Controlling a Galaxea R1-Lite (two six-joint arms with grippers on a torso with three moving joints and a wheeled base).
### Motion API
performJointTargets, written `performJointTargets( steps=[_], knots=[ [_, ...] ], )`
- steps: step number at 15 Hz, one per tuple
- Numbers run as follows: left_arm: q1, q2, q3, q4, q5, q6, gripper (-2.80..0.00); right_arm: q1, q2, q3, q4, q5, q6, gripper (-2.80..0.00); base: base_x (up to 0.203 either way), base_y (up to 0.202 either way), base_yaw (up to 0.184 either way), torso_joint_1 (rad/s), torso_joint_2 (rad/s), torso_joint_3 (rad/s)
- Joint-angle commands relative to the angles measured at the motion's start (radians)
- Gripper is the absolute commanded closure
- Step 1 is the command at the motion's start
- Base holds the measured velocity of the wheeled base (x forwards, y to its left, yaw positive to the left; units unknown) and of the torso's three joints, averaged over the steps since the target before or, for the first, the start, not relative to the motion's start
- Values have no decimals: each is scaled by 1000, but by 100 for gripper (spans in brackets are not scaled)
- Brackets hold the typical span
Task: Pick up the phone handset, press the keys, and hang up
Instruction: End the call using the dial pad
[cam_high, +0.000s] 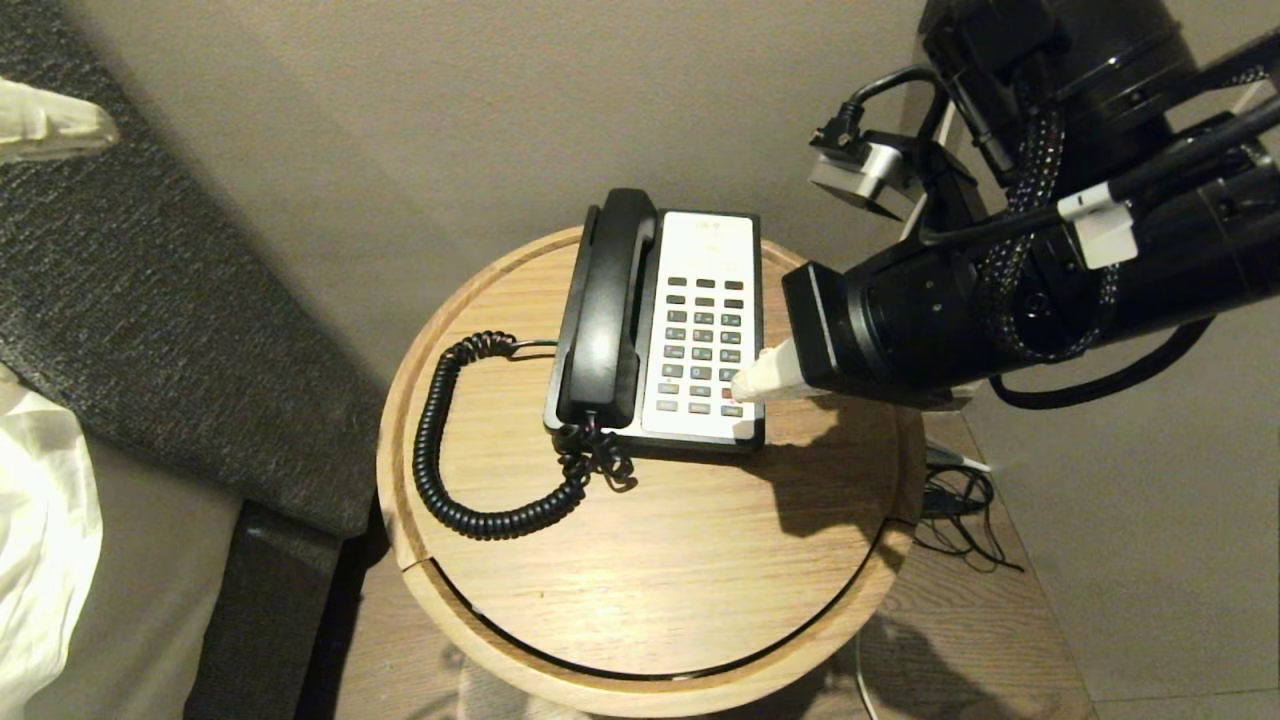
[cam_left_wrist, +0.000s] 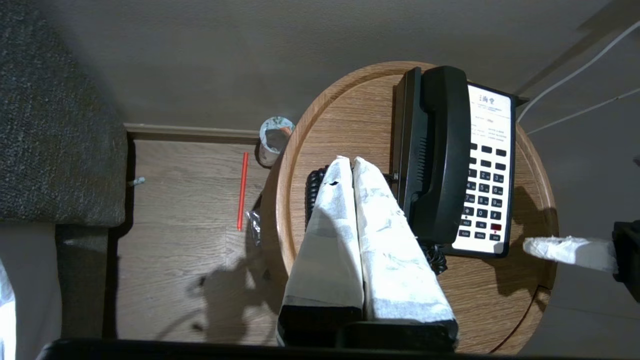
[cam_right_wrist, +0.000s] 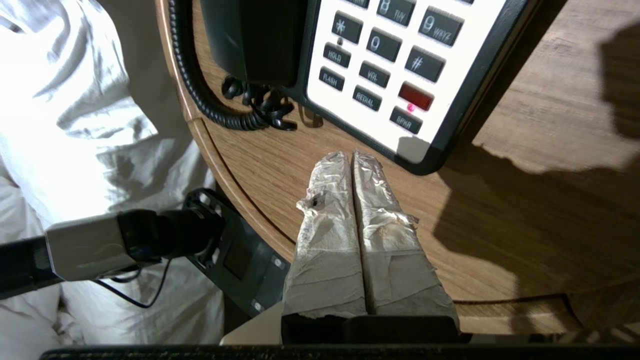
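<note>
On the round surface (cam_high: 640, 560): one phone base (cam_high: 700, 330), one phone handset (cam_high: 605, 300) cradled on it.
Right end effector (cam_high: 745, 385): fingers pressed together, tip over the base's lower keys, handset beyond.
Left end effector (cam_left_wrist: 350, 165): pressed together, holding nothing, well away from handset.

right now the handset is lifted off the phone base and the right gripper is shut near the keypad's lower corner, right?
Not quite. The phone handset is not lifted: it lies in its cradle on the phone base, as the head view shows. The rest holds: the right gripper is shut, its tips by the keypad's lower corner.
</note>
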Motion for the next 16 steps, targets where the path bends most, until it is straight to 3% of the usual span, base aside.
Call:
performJointTargets(
  steps=[1,16],
  knots=[
    [1,-4,7,4,3,-2,0,0,2,31,-5,-2,1,0,0,0,0,0,0,0],
    [1,-8,16,2,-5,-2,0,-34,72,22,-31,-25,-17,0,0,0,0,0,0,0]
  ],
)
